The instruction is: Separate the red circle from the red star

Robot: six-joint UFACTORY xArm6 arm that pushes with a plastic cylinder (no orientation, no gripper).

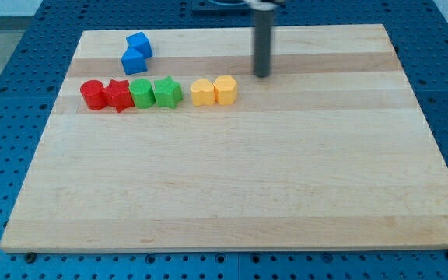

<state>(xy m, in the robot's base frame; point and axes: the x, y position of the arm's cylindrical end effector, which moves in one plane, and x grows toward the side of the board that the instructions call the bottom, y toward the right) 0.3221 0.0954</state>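
The red circle (pixel 92 94) lies at the view's left on the wooden board, touching the red star (pixel 118 95) just to its right. My tip (pixel 262 75) rests on the board near the view's top centre, well to the right of both red blocks and a little up and right of the yellow blocks. The rod rises straight up out of the view's top.
A green circle (pixel 141 92) and a green star (pixel 167 92) continue the row right of the red star. Two yellow blocks (pixel 202 92) (pixel 225 89) follow. Two blue blocks (pixel 139 44) (pixel 134 61) sit above the row. The board's top edge (pixel 325 28) is near my rod.
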